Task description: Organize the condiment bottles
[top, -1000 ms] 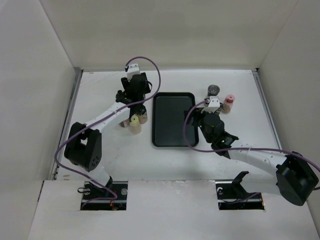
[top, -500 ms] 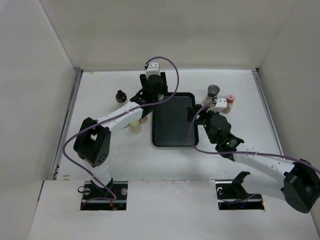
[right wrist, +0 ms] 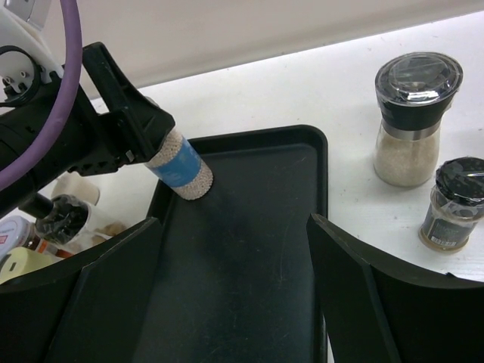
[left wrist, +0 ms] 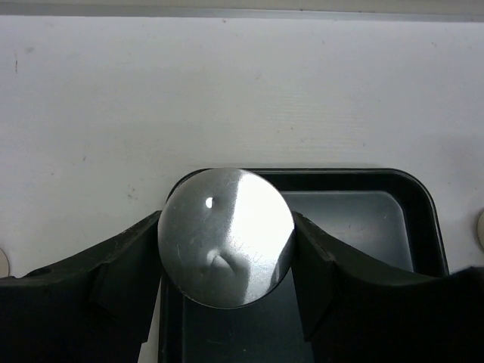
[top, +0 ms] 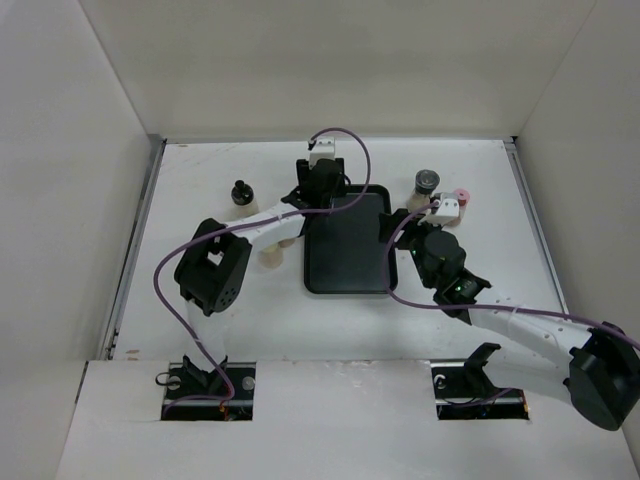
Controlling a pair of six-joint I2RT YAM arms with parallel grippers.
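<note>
Left hand (left wrist: 227, 253) (with shaker (right wrist: 180, 168)), tray (top: 345, 250), white table (top: 200, 180)

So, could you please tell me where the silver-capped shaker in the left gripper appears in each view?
Left wrist: the silver-capped shaker sits at centre, cap toward the camera, clamped between both fingers.
Right wrist: upper left, tilted, blue label showing, base at the far left corner of the black tray.
Top external: hidden under the left gripper at that same corner.
Shared landmark: the black tray.
</note>
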